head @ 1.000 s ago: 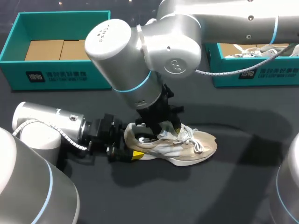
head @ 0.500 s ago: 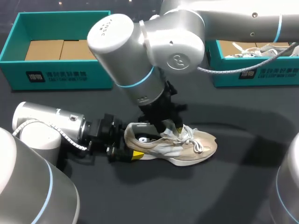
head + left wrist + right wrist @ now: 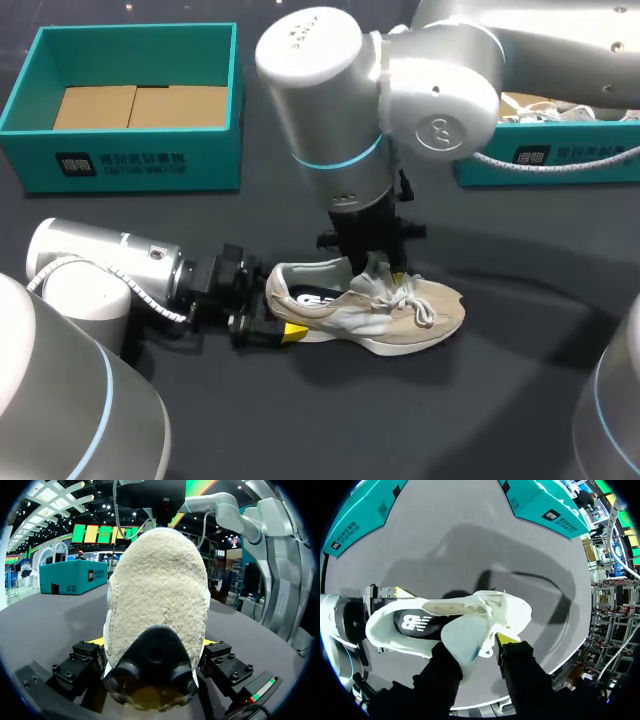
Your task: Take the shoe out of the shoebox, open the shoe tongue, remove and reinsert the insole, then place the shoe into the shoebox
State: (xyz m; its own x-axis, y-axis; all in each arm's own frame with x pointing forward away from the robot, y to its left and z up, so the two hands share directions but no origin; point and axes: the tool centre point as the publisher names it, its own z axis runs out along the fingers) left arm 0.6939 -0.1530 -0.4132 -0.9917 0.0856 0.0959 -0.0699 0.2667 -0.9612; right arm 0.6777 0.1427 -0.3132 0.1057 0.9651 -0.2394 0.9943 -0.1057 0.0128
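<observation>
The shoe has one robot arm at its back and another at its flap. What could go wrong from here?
1. The right arm's jaws pinch the tongue, held raised. A hard pull might tip or drag the shoe, since only the left arm's jaws, clamped on the heel, seem to steady it.
2. The laces lie loose right beside the right arm's jaws and could snag there.
</observation>
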